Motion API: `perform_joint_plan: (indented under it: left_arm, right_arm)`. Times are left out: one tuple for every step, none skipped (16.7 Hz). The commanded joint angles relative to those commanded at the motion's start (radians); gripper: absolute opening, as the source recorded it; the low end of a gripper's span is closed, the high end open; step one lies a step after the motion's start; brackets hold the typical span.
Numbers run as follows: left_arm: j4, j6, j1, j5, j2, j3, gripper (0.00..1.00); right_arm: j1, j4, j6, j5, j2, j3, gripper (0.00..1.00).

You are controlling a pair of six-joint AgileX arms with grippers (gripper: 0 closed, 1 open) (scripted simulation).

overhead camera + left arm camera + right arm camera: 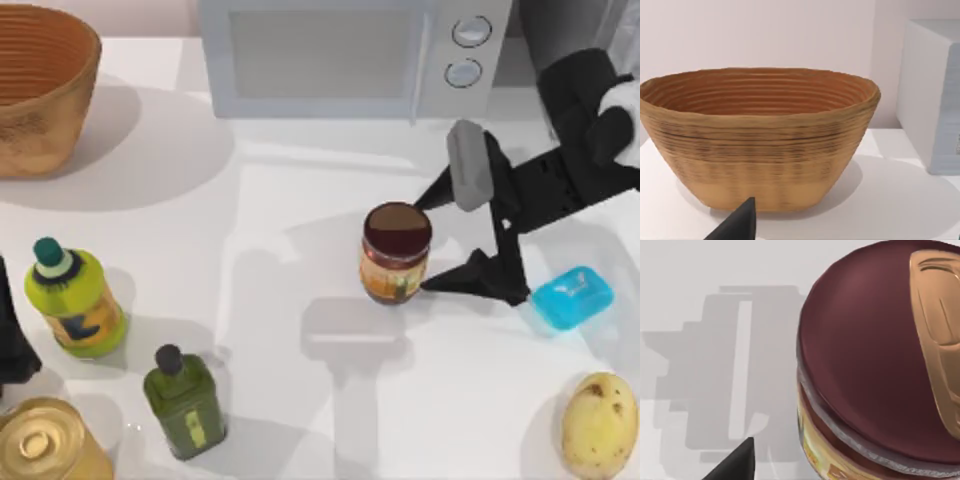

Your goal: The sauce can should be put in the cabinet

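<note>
Can (875,370): closest to the right wrist camera, its maroon lid with a tan patch looms large; in the top view (396,253) it stands upright on the tabletop (300,200), in front of the microwave and a little toward its knob side.
Right hand (437,237): released, fingers spread wide just beside the can on its right; one dark fingertip (432,194) lies beyond the can's far side, the other (445,281) near its front side. Whether either tip touches the can I cannot tell.
Right arm (580,150): reaches in from the tabletop's right edge, near the microwave's right corner.
Left arm (12,340): parked at the left edge, well left of the can. Its wrist camera looks at the basket, with one dark fingertip (737,225) low in that view; whether the left hand is released or clenched I cannot tell.
Microwave (350,55): light grey, two round knobs, at the back, behind the can.
Cabinet (600,30): a dark grey part at the far right corner, right of the microwave.
Basket (40,90): woven, far left of the microwave.
Yellow-green bottle (75,300): well left of the can.
Dark green bottle (183,402): left of and in front of the can.
Gold can (45,445): front left corner, beside the dark green bottle.
Blue soap (572,297): right of the can, past the right hand.
Potato (598,425): front right, in front of the soap.
</note>
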Motion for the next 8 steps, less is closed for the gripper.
perform_joint_plan:
  left_arm:
    - [0.000, 0.000, 0.000, 0.000, 0.000, 0.000, 1.00]
    - [0.000, 0.000, 0.000, 0.000, 0.000, 0.000, 1.00]
    - [0.000, 0.000, 0.000, 0.000, 0.000, 0.000, 1.00]
    - [0.000, 0.000, 0.000, 0.000, 0.000, 0.000, 1.00]
    - [0.000, 0.000, 0.000, 0.000, 0.000, 0.000, 1.00]
    - [0.000, 0.000, 0.000, 0.000, 0.000, 0.000, 1.00]
    - [0.000, 0.000, 0.000, 0.000, 0.000, 0.000, 1.00]
    - [0.000, 0.000, 0.000, 0.000, 0.000, 0.000, 1.00]
  right_arm:
    - [0.000, 0.000, 0.000, 0.000, 0.000, 0.000, 1.00]
    - [0.000, 0.000, 0.000, 0.000, 0.000, 0.000, 1.00]
    - [-0.006, 0.001, 0.001, 0.002, -0.003, -0.003, 1.00]
    - [-0.004, 0.004, 0.003, 0.002, -0.001, -0.003, 1.00]
    - [0.004, 0.017, 0.011, 0.003, 0.005, -0.004, 1.00]
    - [0.016, 0.038, 0.024, 0.006, 0.016, -0.005, 1.00]
    - [0.029, 0.066, 0.042, 0.010, 0.029, -0.006, 1.00]
    - [0.044, 0.096, 0.062, 0.015, 0.045, -0.007, 1.00]
